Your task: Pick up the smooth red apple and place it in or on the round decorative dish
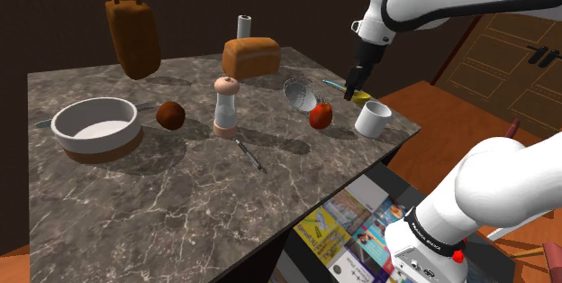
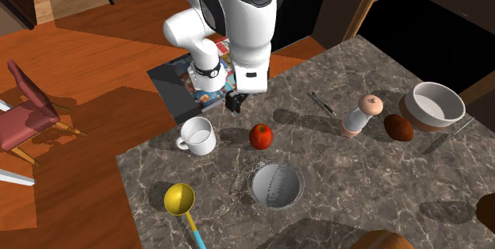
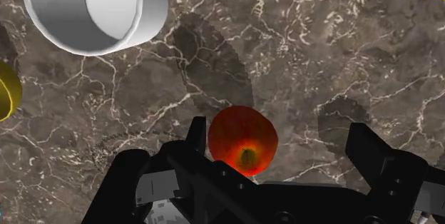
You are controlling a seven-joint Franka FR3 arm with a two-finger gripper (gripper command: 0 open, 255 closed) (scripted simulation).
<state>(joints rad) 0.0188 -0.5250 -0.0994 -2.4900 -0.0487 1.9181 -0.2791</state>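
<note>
The red apple rests on the dark marble table. The round grey dish is just nearer the camera than it, close by but apart in the second exterior view. My gripper hangs open above the table, between the apple and the white mug. In the wrist view the apple lies below the gripper, close to one finger and off the middle of the gap. Nothing is between the fingers.
A white mug stands near the table's edge beside the apple. A yellow ladle, a pepper mill, a brown round thing, a white pot and a loaf share the table.
</note>
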